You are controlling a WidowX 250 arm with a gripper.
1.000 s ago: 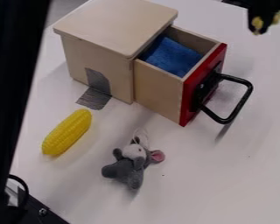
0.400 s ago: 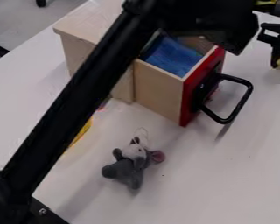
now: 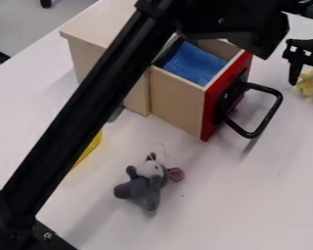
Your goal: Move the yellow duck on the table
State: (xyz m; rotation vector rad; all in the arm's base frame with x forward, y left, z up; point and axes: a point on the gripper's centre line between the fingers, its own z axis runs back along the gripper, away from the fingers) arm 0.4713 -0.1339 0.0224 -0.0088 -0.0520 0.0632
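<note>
Yellow duck (image 3: 310, 80) is showing at the right edge of the view, beyond the black handle (image 3: 272, 114) of the toy drawer. Gripper (image 3: 308, 88) is hanging right at the duck, pointing down towards the white table (image 3: 218, 210). Whether it is pinching the duck or standing spread around it — cannot tell. Likewise, it is not becoming clear whether the duck is touching the tabletop or sitting just above it.

Black arm (image 3: 87, 110) is spanning the view on a diagonal, from the lower left up to the top, then across to the gripper at the right. It is covering part of the wooden cabinet (image 3: 87, 24), whose drawer (image 3: 177, 101) is standing open. The drawer is presenting a red front (image 3: 214, 110) with the black handle sticking out from it. Blue cloth (image 3: 193, 63) is lying inside the drawer.

Grey plush mouse (image 3: 145, 188) is lying on the table in front of the drawer, well apart from the duck; one pink ear is pointing right and a thin loop of string is rising near its head. Yellow corn cob (image 3: 93, 142) is peeking out from behind the arm, left of the mouse — mostly hidden. Grey floor (image 3: 22, 27) is showing past the table edge at upper left.
</note>
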